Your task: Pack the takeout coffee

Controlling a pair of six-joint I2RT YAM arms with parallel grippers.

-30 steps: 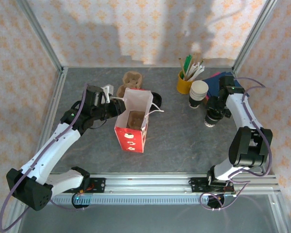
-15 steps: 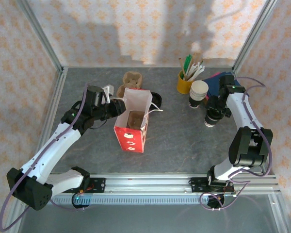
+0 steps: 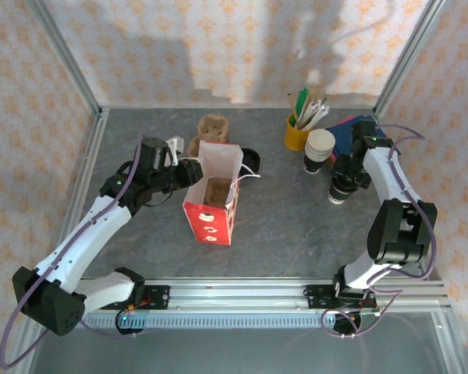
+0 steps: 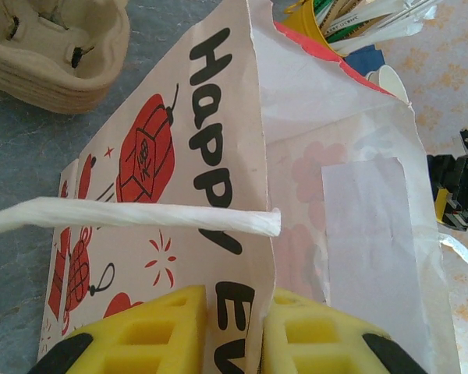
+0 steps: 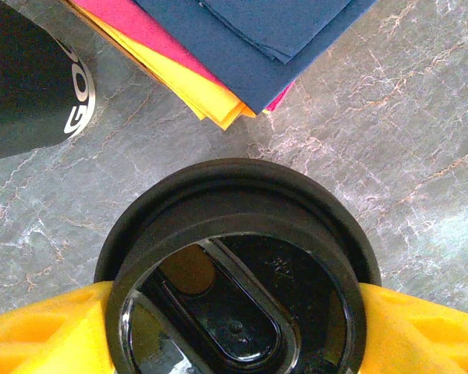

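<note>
The right tool [image 5: 238,331] clamps the black lid [image 5: 234,183] between its yellow fingers. The dark paper cup [image 3: 320,148] stands just beside it on the tabletop [image 3: 288,226], near the folded napkins [image 5: 249,47] and the yellow stirrer cup [image 3: 298,134]. The left tool [image 4: 234,335] is pinched shut on the rim of the red paper bag [image 4: 179,179], upright and well apart from the cup. The left wrist view reads "HAPPY" on the bag, beside a cardboard carrier [image 4: 54,47].

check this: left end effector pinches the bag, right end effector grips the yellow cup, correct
No. The right end effector grips the lid, not the yellow cup; right wrist view shows it. The left end effector does pinch the bag.
</note>
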